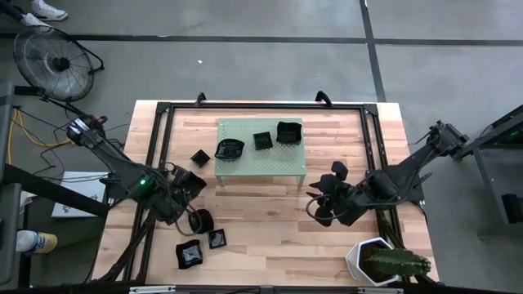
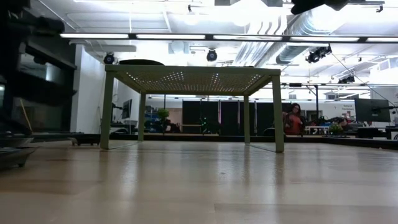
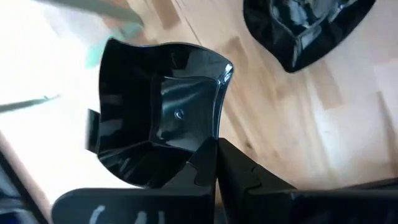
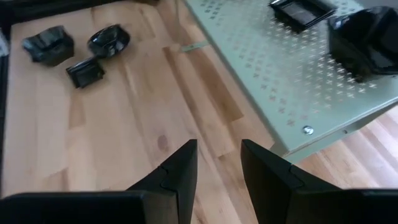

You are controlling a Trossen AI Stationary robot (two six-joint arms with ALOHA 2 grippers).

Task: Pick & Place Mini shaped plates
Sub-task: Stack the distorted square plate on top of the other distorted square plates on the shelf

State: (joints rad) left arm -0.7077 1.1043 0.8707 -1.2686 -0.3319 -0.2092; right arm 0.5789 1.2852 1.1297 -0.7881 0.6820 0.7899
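My left gripper (image 1: 189, 186) is over the table's left part, shut on a black wavy-edged mini plate (image 3: 158, 118). Just near of it, a rounded plate (image 1: 202, 220) and two more (image 1: 216, 238) (image 1: 189, 255) lie on the wood. Another small plate (image 1: 200, 155) lies left of the green perforated stand (image 1: 261, 163). Three plates (image 1: 230, 149) (image 1: 262, 140) (image 1: 288, 132) sit on top of the stand. My right gripper (image 4: 217, 168) hangs open over bare wood right of the stand, with nothing between its fingers. My left gripper pinches the plate's raised rim (image 3: 202, 146) at one corner between its two shut fingers. The fingers come from above, pointing steeply down. The plate is tilted with its hollow toward the wrist camera and appears lifted clear of the table.
A white hexagonal pot with a cactus (image 1: 384, 261) stands at the near right corner. A black metal frame (image 1: 163, 110) borders the table. Bare wood lies between the two arms, near of the stand.
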